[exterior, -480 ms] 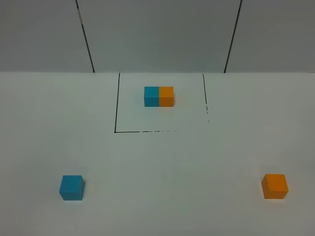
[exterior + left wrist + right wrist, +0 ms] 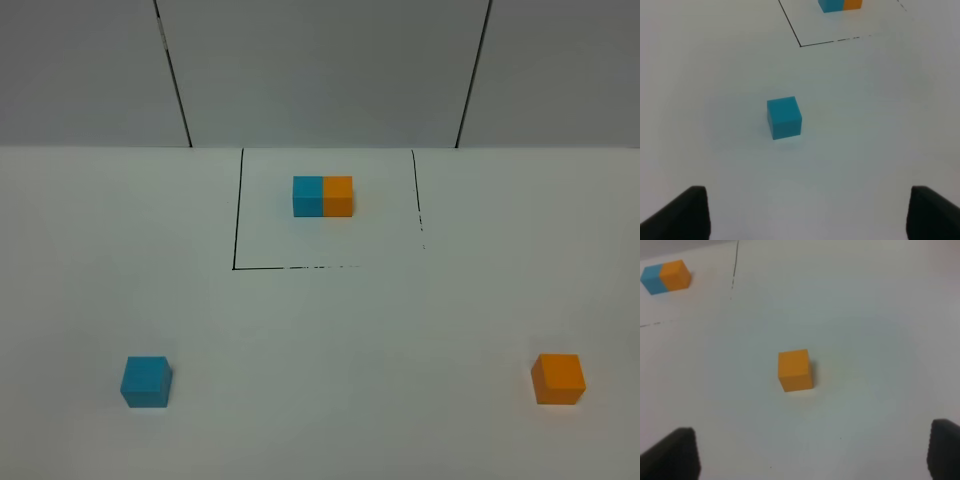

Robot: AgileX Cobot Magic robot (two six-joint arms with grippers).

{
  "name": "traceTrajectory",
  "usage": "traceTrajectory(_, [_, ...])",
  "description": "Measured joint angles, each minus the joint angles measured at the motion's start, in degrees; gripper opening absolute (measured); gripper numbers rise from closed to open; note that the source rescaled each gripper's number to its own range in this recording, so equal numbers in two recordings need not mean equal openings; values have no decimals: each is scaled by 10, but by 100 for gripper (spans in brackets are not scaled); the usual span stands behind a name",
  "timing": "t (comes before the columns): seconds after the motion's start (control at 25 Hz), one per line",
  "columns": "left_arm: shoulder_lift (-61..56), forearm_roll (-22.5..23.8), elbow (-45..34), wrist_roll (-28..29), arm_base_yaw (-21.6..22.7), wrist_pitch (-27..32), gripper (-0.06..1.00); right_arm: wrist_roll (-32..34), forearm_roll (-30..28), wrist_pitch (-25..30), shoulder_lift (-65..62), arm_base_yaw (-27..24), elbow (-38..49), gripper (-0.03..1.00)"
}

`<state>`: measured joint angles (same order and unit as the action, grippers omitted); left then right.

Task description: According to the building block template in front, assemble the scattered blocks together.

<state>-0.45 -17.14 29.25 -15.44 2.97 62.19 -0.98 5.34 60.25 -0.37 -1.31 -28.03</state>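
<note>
Since neither loose block is held and no arm shows in the high view, the task stands at its first step: the approach to the pickups. On the plain white tabletop (image 2: pixel 330 320), the template bar (image 2: pixel 323 196), a short matte piece with a cyan-blue half on the left joined to an orange half on the right, sits near the middle of the far edge, inside a thin black outline (image 2: pixel 236 215) drawn on the surface. The loose matte cyan-blue cube (image 2: pixel 146 381) rests close to the front left corner of the tabletop. The loose matte orange cube (image 2: pixel 558 378) rests close to the front right corner, so the two are well apart.

The left gripper (image 2: pixel 805 220) has its dark fingers spread wide with nothing between them. In its wrist view the cyan-blue cube (image 2: pixel 784 117) lies ahead of the fingertips, clear of both. The right gripper (image 2: pixel 807 457) is likewise spread wide and empty, with the orange cube (image 2: pixel 795 370) ahead of it and untouched.

As I judge it, the next move calls for each arm to advance and descend until its cube sits squarely between the fingers, jaws lined up on two opposite flat faces. Both cubes look slightly turned, so each wrist may need a small twist. Once gripped, the cubes would go toward the middle of the tabletop and be pressed side to side, cyan-blue left and orange right, to match the template bar
</note>
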Motion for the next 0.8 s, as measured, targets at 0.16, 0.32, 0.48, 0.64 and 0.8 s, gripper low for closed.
traceTrajectory(0.16, [0, 0, 0, 0, 0, 0, 69, 0, 0, 0, 0, 0, 0, 82])
traceTrajectory(0.32, [0, 0, 0, 0, 0, 0, 69, 0, 0, 0, 0, 0, 0, 82])
traceTrajectory(0.48, [0, 0, 0, 0, 0, 0, 69, 0, 0, 0, 0, 0, 0, 82])
traceTrajectory(0.64, [0, 0, 0, 0, 0, 0, 69, 0, 0, 0, 0, 0, 0, 82])
traceTrajectory(0.8, [0, 0, 0, -1, 0, 0, 69, 0, 0, 0, 0, 0, 0, 82])
